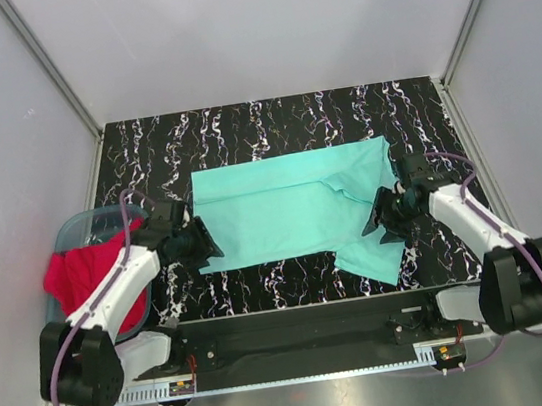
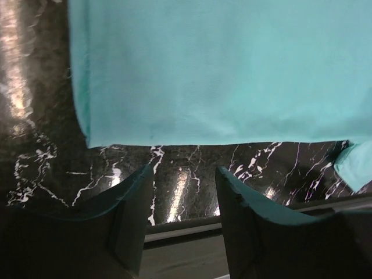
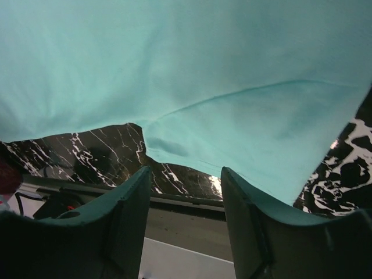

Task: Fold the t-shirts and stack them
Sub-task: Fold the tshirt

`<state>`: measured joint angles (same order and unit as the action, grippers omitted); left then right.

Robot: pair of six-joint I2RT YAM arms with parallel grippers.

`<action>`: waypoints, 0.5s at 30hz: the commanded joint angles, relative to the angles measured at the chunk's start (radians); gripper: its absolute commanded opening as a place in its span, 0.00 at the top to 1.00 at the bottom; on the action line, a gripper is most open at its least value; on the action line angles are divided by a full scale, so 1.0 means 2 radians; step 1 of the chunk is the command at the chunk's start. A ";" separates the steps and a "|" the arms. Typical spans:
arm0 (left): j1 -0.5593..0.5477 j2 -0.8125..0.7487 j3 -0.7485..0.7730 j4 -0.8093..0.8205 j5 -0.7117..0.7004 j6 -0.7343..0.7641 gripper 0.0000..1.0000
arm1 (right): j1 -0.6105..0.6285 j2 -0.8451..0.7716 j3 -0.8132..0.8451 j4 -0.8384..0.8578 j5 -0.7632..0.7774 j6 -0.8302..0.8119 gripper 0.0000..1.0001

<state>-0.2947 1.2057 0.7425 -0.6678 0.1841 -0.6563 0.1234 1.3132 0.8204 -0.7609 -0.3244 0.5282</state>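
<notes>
A mint-teal t-shirt lies spread flat on the black marbled table, partly folded, with one sleeve hanging toward the near right. It fills the top of the left wrist view and the right wrist view. A bright red t-shirt lies bunched in the tub at the left. My left gripper is open and empty at the teal shirt's near left corner. My right gripper is open and empty over the shirt's right side by the sleeve.
A translucent blue-grey plastic tub stands at the table's left edge and holds the red shirt. The black marbled tabletop has grey walls on three sides. The arms' black base rail runs along the near edge.
</notes>
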 commanded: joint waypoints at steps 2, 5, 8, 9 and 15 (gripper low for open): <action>0.030 -0.053 -0.039 0.009 -0.041 -0.056 0.48 | 0.000 -0.061 -0.024 -0.009 0.049 0.021 0.41; 0.051 -0.052 -0.047 0.026 -0.033 -0.058 0.48 | 0.000 -0.058 -0.019 0.000 0.053 0.040 0.45; 0.055 -0.022 -0.040 0.022 -0.035 -0.058 0.48 | 0.000 -0.025 -0.006 0.019 0.017 0.049 0.47; 0.056 -0.008 -0.039 0.013 -0.044 -0.068 0.52 | 0.000 -0.006 0.002 0.021 0.011 0.051 0.47; 0.063 0.008 -0.035 0.021 -0.067 -0.081 0.56 | 0.000 0.003 0.004 0.027 0.016 0.050 0.48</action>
<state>-0.1806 1.2121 0.6533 -0.6548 0.1074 -0.7940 0.1234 1.3334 0.7929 -0.7296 -0.2928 0.6132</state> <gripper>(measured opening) 0.445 0.519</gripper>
